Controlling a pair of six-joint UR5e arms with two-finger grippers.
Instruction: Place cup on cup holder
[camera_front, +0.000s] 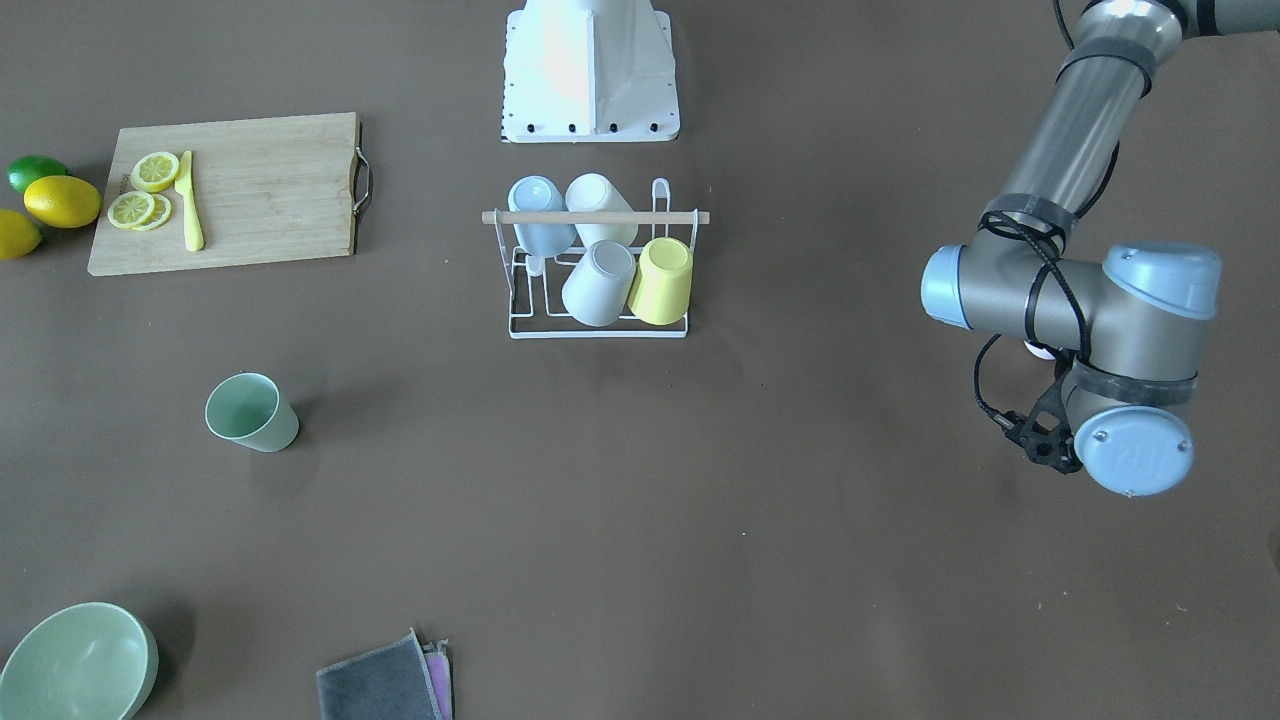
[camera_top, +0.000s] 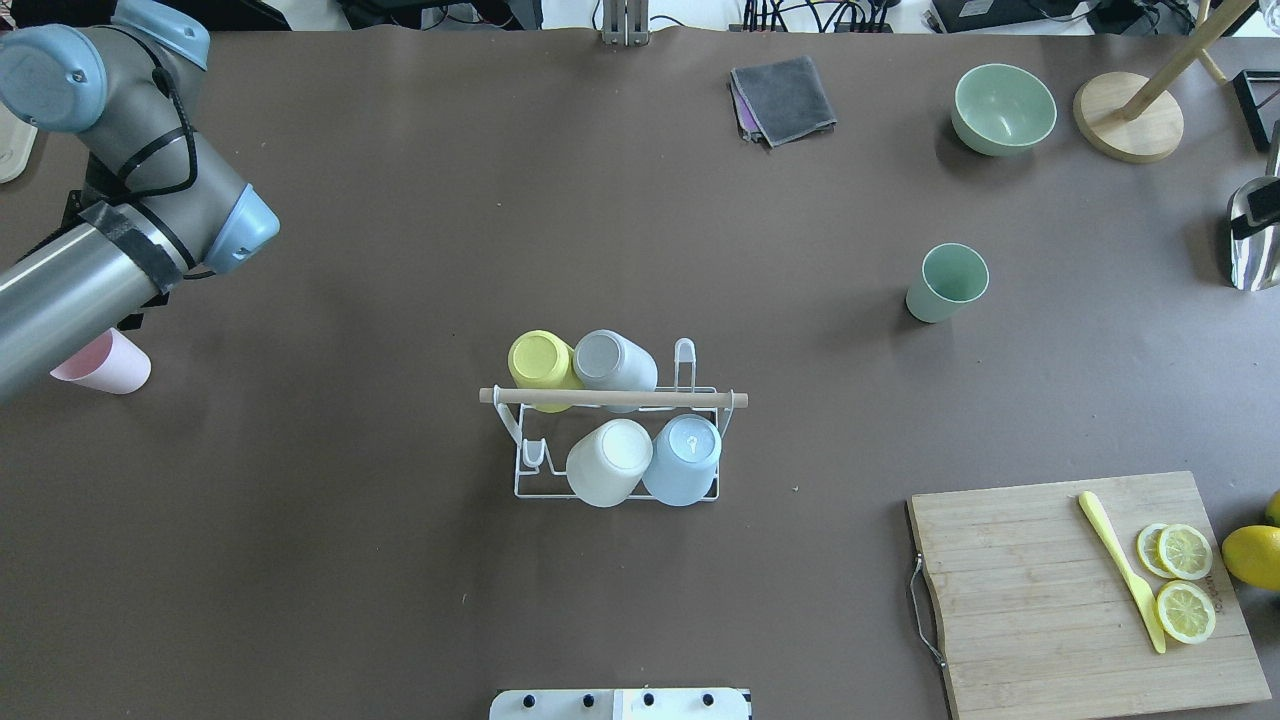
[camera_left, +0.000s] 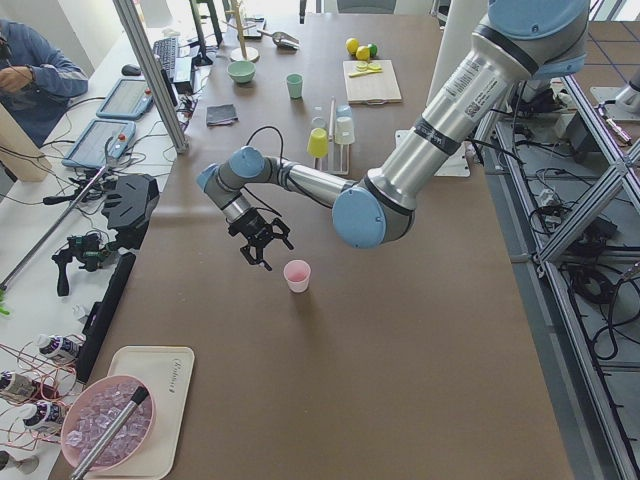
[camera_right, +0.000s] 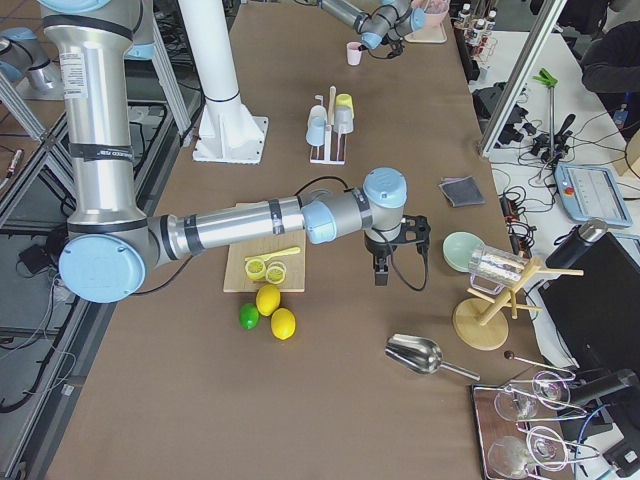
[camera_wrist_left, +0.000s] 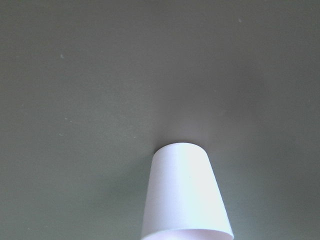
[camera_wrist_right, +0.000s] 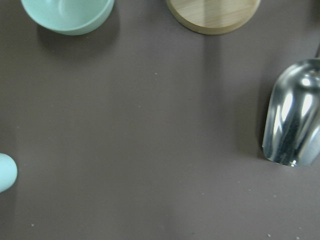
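The white wire cup holder (camera_top: 612, 398) with a wooden rod stands mid-table, also in the front view (camera_front: 596, 216). Yellow, grey, white and blue cups sit upside down on it. A pink cup (camera_top: 104, 362) stands on the table at the left, partly under my left arm; it fills the bottom of the left wrist view (camera_wrist_left: 185, 197). My left gripper (camera_left: 262, 252) hangs just beside the pink cup (camera_left: 296, 275), apart from it; it is open. A green cup (camera_top: 946, 282) stands at the right. My right gripper (camera_right: 382, 272) hangs past the table's right end; it is open.
A cutting board (camera_top: 1030, 590) with lemon slices and a yellow knife lies front right, with lemons (camera_top: 1255, 555) beside it. A green bowl (camera_top: 1003, 108), a grey cloth (camera_top: 785, 98), a wooden stand base (camera_top: 1128, 128) and a metal scoop (camera_wrist_right: 295, 122) lie at the far right.
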